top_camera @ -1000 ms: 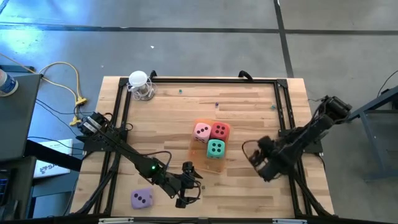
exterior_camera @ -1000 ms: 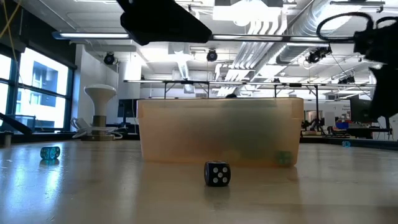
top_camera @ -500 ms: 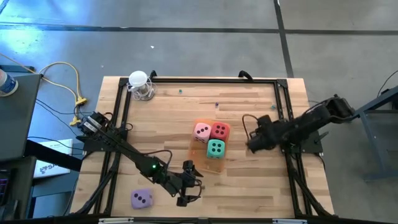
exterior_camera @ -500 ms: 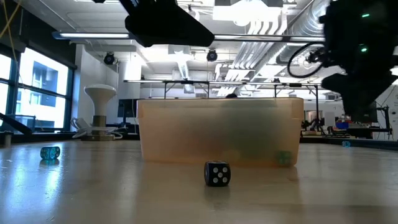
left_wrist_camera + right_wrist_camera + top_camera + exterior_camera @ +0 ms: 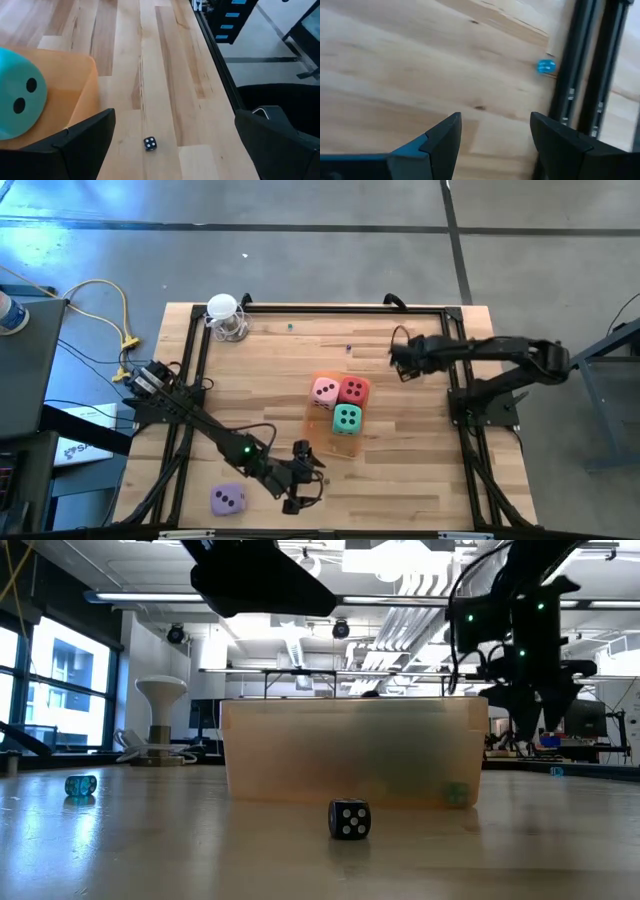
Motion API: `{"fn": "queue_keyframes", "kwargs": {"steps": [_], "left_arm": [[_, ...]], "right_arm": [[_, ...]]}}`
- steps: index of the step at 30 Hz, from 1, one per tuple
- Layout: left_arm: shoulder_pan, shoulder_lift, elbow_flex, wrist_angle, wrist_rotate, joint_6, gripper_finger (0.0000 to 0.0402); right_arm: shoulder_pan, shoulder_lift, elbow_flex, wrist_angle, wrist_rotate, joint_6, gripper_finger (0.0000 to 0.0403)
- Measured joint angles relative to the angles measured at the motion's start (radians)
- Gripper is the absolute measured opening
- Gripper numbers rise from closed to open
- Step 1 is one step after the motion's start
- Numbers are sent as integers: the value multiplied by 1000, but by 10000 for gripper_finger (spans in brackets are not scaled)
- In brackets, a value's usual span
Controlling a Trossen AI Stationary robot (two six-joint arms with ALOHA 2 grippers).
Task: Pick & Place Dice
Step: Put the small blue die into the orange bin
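Right gripper [image 5: 397, 357] hangs above the far half of the table [image 5: 270, 370], fingers parted about halfway with nothing between them — we only see bare wood and a tiny blue die [image 5: 546, 66] by the black frame rail ahead of it. Left gripper [image 5: 303, 478] hangs above the table near the front edge, jaws spread wide and empty, a small black die [image 5: 149, 144] on the boards just ahead of it.

Hard-to-see stuff: from table height the orange tray [image 5: 355, 750] is so cloudy we can't make out the dice inside, just a greenish smudge low on one side. The teal die [image 5: 17, 97] is cut off in the left wrist view, and we can't tell whether any tray floor is left free.

Tray contents from above — pink die [image 5: 325, 390], red die [image 5: 354, 389] and the teal one, packed touching, off to the right gripper's near-left. The purple die [image 5: 228, 499] lies outside the tray, just beside the left gripper near the table's front edge.
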Motion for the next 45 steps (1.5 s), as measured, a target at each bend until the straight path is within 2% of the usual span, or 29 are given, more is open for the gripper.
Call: {"fn": "queue_keyframes", "kwargs": {"steps": [6, 13, 21, 27, 36, 45], "left_arm": [[-7, 0, 0, 0, 0, -2, 399], [-18, 0, 0, 0, -1, -2, 399], [-43, 1, 0, -1, -1, -2, 399], [-53, 1, -1, -1, -1, -2, 399], [-54, 1, -1, -2, -1, -2, 399], [-54, 2, -2, -9, -2, -2, 399]], "right_arm": [[-217, 0, 0, 40, -105, -142, 229], [-356, 0, 0, 88, -140, -103, 229], [-412, 32, 0, 124, -211, -70, 229], [-445, 94, 0, 116, -212, -30, 229], [-489, 159, 0, 137, -80, 10, 229], [-533, 199, 0, 204, -76, 9, 229]]}}
